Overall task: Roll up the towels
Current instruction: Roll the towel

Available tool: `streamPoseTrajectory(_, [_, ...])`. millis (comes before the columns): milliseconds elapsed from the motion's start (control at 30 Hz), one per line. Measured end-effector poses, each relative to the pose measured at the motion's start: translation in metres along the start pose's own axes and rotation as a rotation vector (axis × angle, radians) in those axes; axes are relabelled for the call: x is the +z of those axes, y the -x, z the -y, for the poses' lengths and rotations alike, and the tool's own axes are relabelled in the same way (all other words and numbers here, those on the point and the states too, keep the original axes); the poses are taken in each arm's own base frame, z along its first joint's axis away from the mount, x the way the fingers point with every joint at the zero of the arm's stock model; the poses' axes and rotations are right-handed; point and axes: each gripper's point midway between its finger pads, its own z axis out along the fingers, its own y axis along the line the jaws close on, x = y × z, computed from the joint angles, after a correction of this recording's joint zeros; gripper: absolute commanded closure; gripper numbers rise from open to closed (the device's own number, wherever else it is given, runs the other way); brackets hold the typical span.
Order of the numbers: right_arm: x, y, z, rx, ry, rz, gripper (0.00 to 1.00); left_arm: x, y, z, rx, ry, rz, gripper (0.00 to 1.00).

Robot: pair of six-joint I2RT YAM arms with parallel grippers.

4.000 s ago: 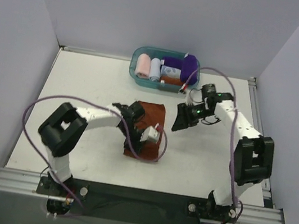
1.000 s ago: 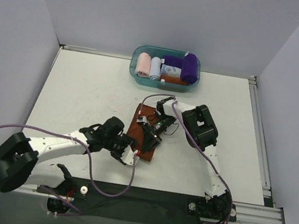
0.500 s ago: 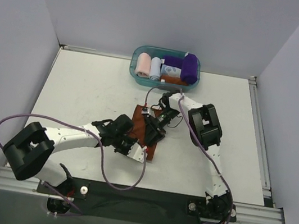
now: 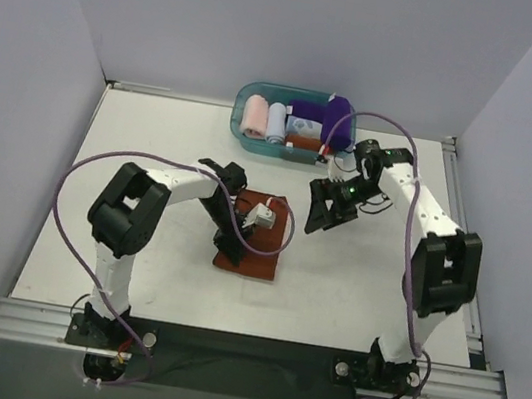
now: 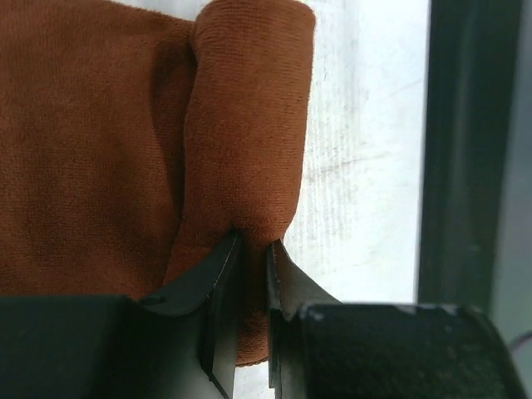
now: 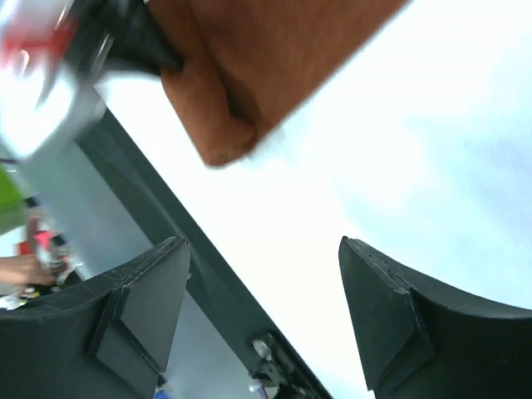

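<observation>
Left wrist, rust-brown towel fold pinched between jaws

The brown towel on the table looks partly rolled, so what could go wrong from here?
The left gripper pinches the brown towel roll near one end only, so the roll may come out crooked or slack at the other end. The right gripper hangs open, off the towel, so nothing pins the flat part; it may slide over the table instead of rolling.

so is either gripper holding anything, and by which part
The left gripper pinches the rust-brown towel by its rolled-up edge; the right gripper is open, holding nothing.
</observation>
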Motion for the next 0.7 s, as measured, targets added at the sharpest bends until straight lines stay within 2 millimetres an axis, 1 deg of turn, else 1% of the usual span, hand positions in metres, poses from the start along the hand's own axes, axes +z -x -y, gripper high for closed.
streamPoseTrajectory(67, [-0.012, -0.013, -0.007, -0.038, -0.044, 0.019, 0.27, 0.000, 0.000, -0.003, -0.100, -0.069, 0.002, 1.00])
streamPoseTrajectory(133, [-0.018, -0.031, -0.016, -0.086, -0.075, 0.028, 0.28, 0.000, 0.001, -0.005, -0.196, -0.130, 0.000, 1.00])
streamPoseTrajectory(200, [-0.021, -0.046, -0.023, -0.134, -0.098, 0.028, 0.30, -0.001, 0.002, -0.007, -0.283, -0.182, -0.008, 1.00])
streamPoseTrajectory(300, [-0.015, -0.064, -0.035, -0.240, -0.139, 0.012, 0.33, -0.001, 0.003, -0.010, -0.411, -0.255, -0.027, 1.00])
streamPoseTrajectory(400, [0.001, -0.077, -0.053, -0.373, -0.161, -0.034, 0.35, -0.002, 0.004, -0.013, -0.521, -0.318, -0.032, 1.00])
streamPoseTrajectory(467, [0.015, -0.077, -0.064, -0.475, -0.182, -0.063, 0.38, -0.003, 0.004, -0.014, -0.561, -0.341, -0.027, 1.00])
streamPoseTrajectory(533, [0.029, -0.072, -0.069, -0.563, -0.225, -0.086, 0.42, -0.003, 0.004, -0.015, -0.593, -0.361, -0.021, 1.00])
streamPoseTrajectory(600, [0.045, -0.063, -0.072, -0.641, -0.268, -0.117, 0.42, -0.003, 0.004, -0.015, -0.607, -0.370, -0.019, 1.00])
streamPoseTrajectory(700, [0.077, -0.049, -0.070, -0.745, -0.326, -0.145, 0.39, -0.004, 0.004, -0.015, -0.613, -0.373, -0.017, 1.00])
